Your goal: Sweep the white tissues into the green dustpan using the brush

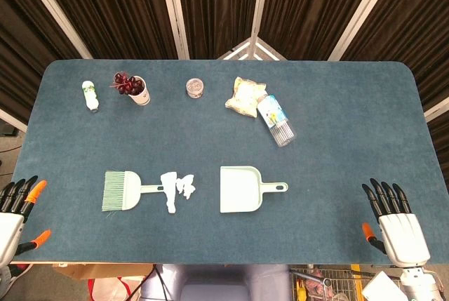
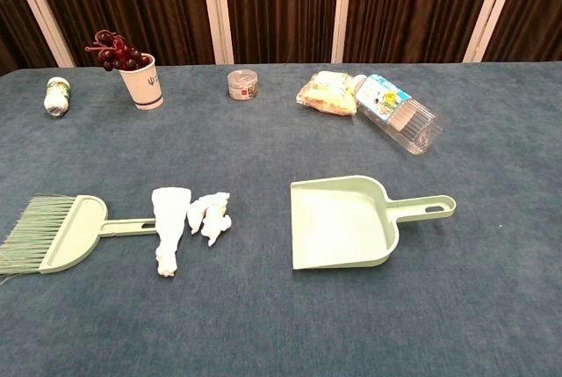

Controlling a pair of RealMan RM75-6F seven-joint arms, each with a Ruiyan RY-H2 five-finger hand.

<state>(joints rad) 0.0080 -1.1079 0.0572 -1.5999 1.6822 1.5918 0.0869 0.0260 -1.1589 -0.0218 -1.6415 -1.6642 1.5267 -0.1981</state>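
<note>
The white tissues (image 2: 189, 223) lie crumpled on the table (image 1: 337, 139), one strip draped across the handle of the brush (image 1: 123, 190), the other just beside it. I judge them featherlight, soft, apt to snag or drift rather than slide. The brush looks light rigid plastic; I would take its handle near the head, clear of the strip. The green dustpan (image 2: 342, 221) sits nearby, mouth toward the tissues. My left hand (image 1: 17, 210) and right hand (image 1: 396, 224) rest at the near edge, fingers spread, holding nothing.

Green brush (image 2: 61, 233) lying flat on blue counter (image 2: 263, 324), handle under white tissues (image 2: 189, 219). Green dustpan (image 2: 347, 221) well apart from tissues, handle pointing away. No fingers visible here.
</note>
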